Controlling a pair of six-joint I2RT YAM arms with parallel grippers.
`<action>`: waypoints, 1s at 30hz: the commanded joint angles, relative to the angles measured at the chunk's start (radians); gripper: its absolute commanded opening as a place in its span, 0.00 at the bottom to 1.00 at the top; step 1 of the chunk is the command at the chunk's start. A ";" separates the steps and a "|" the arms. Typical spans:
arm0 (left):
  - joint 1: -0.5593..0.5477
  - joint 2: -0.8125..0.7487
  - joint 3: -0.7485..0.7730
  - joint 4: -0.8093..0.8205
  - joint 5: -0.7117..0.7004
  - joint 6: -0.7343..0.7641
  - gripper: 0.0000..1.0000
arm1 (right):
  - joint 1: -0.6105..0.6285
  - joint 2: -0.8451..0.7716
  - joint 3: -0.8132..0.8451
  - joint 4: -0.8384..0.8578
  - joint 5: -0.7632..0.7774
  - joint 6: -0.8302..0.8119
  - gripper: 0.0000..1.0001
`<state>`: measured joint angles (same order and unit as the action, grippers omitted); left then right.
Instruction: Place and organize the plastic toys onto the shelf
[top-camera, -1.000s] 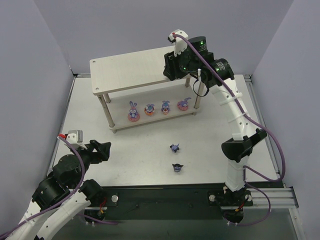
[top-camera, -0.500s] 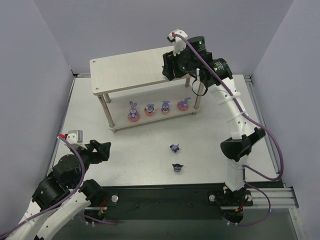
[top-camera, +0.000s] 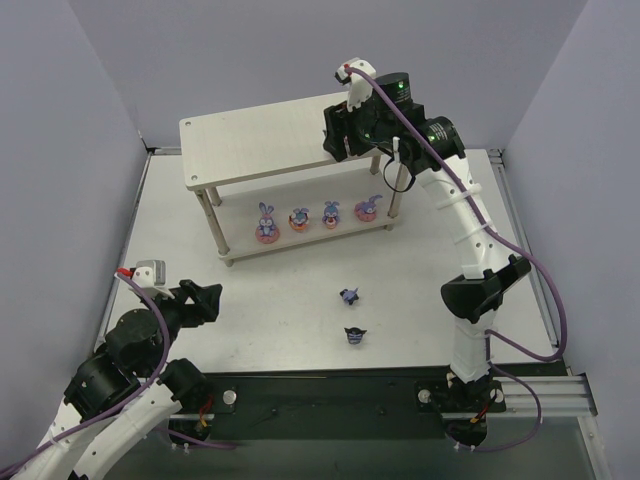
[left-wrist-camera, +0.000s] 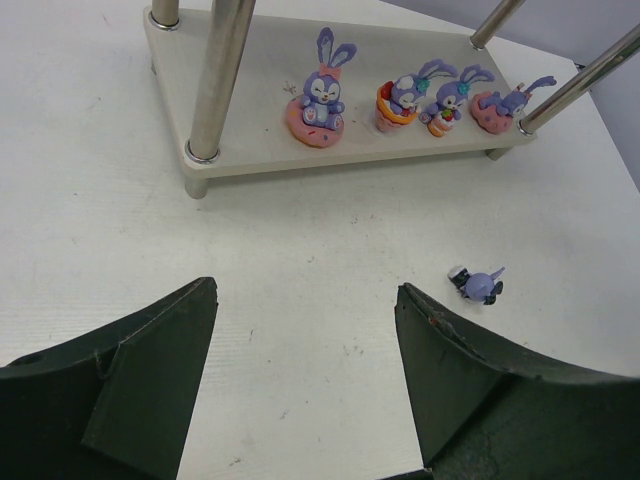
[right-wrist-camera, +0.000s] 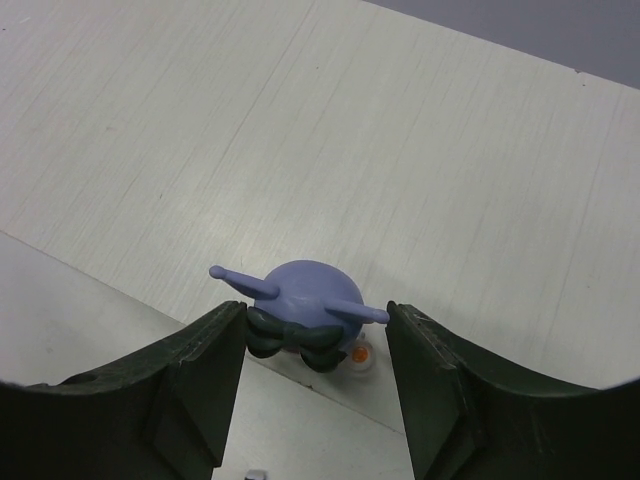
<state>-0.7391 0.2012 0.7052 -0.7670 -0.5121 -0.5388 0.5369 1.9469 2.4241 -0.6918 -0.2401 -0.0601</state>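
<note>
Nearest the arm bases, well short of the shelf (top-camera: 250, 140), the left claw (left-wrist-camera: 305, 288) hangs high over the counter (top-camera: 280, 300) with its fingers spread wide and nothing between them; it faces the shelf's lower board. Between it and the shelf two dark pointed-eared figures are left on the counter, one nearer the bases (top-camera: 355, 335) and one closer to the shelf (top-camera: 349, 295), both in front of the shelf's right half. On the lower board the four bunnies (left-wrist-camera: 410, 98) stand in a row, so that tier looks finished. Farthest off, the right claw (right-wrist-camera: 316, 305) is over the top board at its right end, near the front edge; a third dark figure (right-wrist-camera: 300, 295) sits between its fingers, apparently on the board. A gap shows beside the toy's body, so it is being let go. The step in hand looks like setting this figure on the top tier; next the claw should part fully, lift straight up clear of the ears, then fetch a figure from the counter.
</note>
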 joint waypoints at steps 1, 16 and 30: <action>-0.006 -0.006 0.007 0.014 -0.008 0.002 0.82 | -0.002 -0.008 0.018 0.038 0.009 0.005 0.59; -0.006 -0.011 0.007 0.012 -0.008 0.002 0.82 | 0.035 -0.132 -0.068 0.106 0.013 -0.010 0.80; -0.006 -0.017 0.008 0.008 -0.011 0.000 0.82 | 0.116 -0.379 -0.311 0.152 0.186 0.038 0.81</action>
<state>-0.7391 0.1936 0.7052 -0.7673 -0.5129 -0.5392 0.6239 1.6932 2.2162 -0.5793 -0.1623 -0.0559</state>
